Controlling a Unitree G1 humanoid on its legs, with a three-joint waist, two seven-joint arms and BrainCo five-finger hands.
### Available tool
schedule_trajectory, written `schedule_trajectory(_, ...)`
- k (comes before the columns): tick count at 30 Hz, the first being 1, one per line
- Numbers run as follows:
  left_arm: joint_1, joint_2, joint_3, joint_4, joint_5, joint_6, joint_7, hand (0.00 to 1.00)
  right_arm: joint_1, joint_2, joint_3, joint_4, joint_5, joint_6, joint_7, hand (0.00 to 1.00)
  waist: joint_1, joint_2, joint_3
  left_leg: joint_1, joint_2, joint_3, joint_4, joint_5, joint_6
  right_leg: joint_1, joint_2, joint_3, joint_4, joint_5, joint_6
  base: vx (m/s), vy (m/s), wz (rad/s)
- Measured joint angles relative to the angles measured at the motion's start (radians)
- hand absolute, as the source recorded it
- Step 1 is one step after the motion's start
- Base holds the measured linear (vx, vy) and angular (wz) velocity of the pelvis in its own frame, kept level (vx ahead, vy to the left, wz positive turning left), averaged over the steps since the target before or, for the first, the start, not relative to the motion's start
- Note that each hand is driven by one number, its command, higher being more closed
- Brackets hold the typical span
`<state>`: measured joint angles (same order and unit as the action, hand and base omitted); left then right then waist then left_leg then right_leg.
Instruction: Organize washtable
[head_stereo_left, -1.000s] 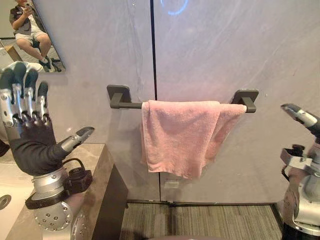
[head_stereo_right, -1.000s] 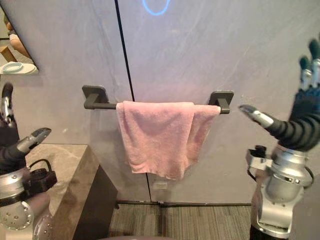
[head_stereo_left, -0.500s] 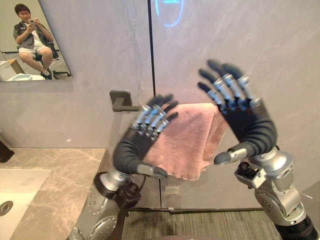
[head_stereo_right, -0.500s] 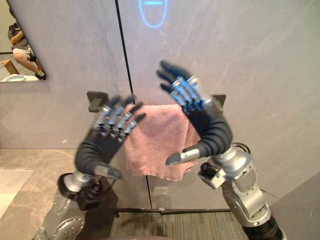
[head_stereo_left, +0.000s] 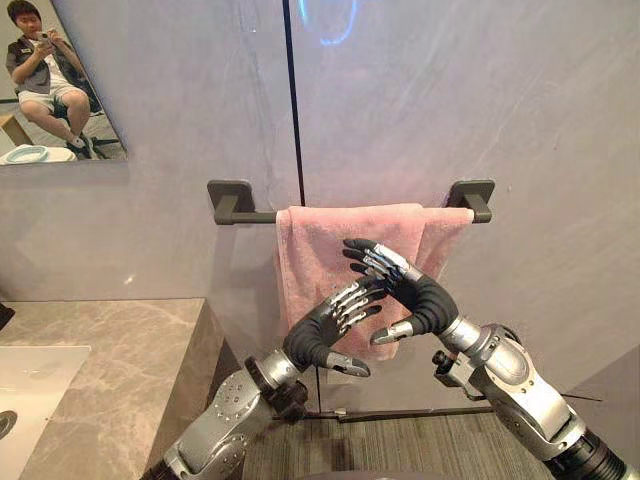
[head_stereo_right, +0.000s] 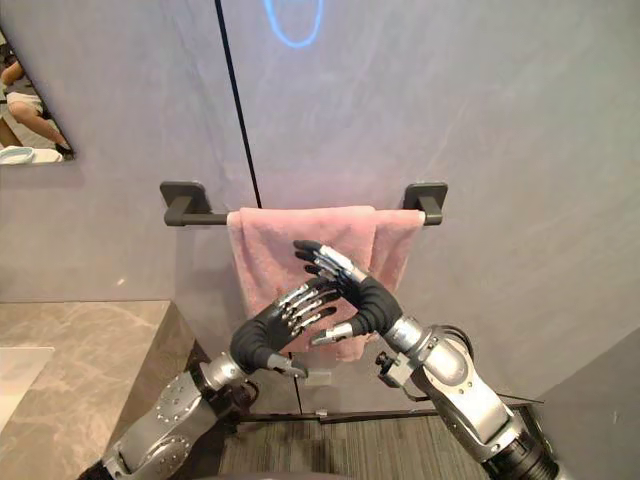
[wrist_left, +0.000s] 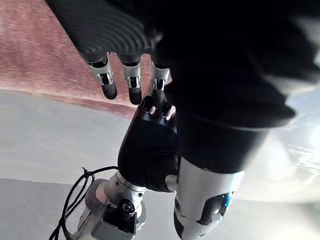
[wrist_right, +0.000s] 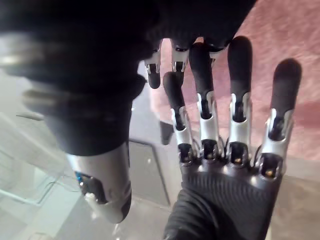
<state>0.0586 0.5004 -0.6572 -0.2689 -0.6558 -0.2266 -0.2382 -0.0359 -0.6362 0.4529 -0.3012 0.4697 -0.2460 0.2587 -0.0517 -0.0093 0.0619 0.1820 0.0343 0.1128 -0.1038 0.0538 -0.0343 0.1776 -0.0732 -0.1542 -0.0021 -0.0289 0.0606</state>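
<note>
Washtable surface (head_stereo_left: 120, 350): veined beige-brown stone with a thick square edge is lying at the lower left, with a white sink (head_stereo_left: 30, 375) sitting in it.
Wall (head_stereo_left: 480, 110): smooth grey panels with faint streaks are meeting at a dark vertical seam, and a blue ring of light (head_stereo_left: 325, 20) is glowing near the top.
Floor (head_stereo_left: 420, 445): finely striped grey carpet is running along the wall's foot.
Mirror (head_stereo_left: 55, 90): it is reflecting a seated person (head_stereo_left: 40, 65) at the upper left.
Towel (head_stereo_left: 310, 250): pink, nubby terry cloth is hanging folded over the bar, to the right of the surface and well clear of it.
Towel bar (head_stereo_left: 235, 203): a dark matte rod is sitting between two square brackets.
Right robot hand (head_stereo_left: 420, 295): it is reaching in front of the towel with fingers straight and spread.
Left robot hand (head_stereo_left: 320, 335): it is reaching in from the lower left with fingers straight, its tips crossing the right hand's; whether either is touching the cloth I cannot tell.
Change: half a second ago both hands were raised high and apart; now they are lower and meeting, and the view is shifting too.
</note>
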Motion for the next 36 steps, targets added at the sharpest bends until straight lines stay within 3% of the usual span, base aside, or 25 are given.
schedule_trajectory(5, 0.000, -0.066, 0.002, 0.091, 0.040, 0.021, 0.005, 0.00, 0.000, 0.025, 0.013, 0.075, -0.117, 0.017, -0.027, 0.00, 0.003, 0.000, 0.001, -0.007, 0.000, 0.000, 0.000, 0.000, 0.000, -0.008, 0.000, 0.000, -0.001, 0.000, 0.000, 0.00, 0.000, 0.00)
schedule_trajectory(14, -0.042, -0.172, 0.072, 0.222, 0.172, 0.026, 0.073, 0.00, -0.001, 0.151, -0.015, 0.168, -0.277, 0.023, -0.069, 0.00, 0.004, 0.000, 0.002, -0.030, 0.001, 0.014, 0.000, 0.000, 0.000, -0.037, 0.001, 0.017, -0.002, 0.005, -0.002, 0.00, -0.002, -0.04)
schedule_trajectory(29, -0.082, -0.259, 0.205, 0.361, 0.320, 0.016, 0.136, 0.00, -0.002, 0.259, -0.105, 0.263, -0.325, 0.039, -0.096, 0.00, -0.019, -0.008, 0.007, -0.043, 0.018, 0.036, 0.000, -0.004, -0.002, -0.046, 0.008, 0.041, -0.036, 0.026, -0.010, 0.00, -0.007, -0.05)
schedule_trajectory(36, -0.079, -0.278, 0.364, 0.390, 0.324, -0.001, 0.195, 0.00, 0.008, 0.280, -0.151, 0.305, -0.351, 0.039, -0.102, 0.00, -0.019, -0.019, 0.014, -0.046, 0.018, 0.036, 0.000, -0.004, -0.002, -0.049, 0.008, 0.042, -0.036, 0.026, -0.009, 0.00, -0.001, 0.00)
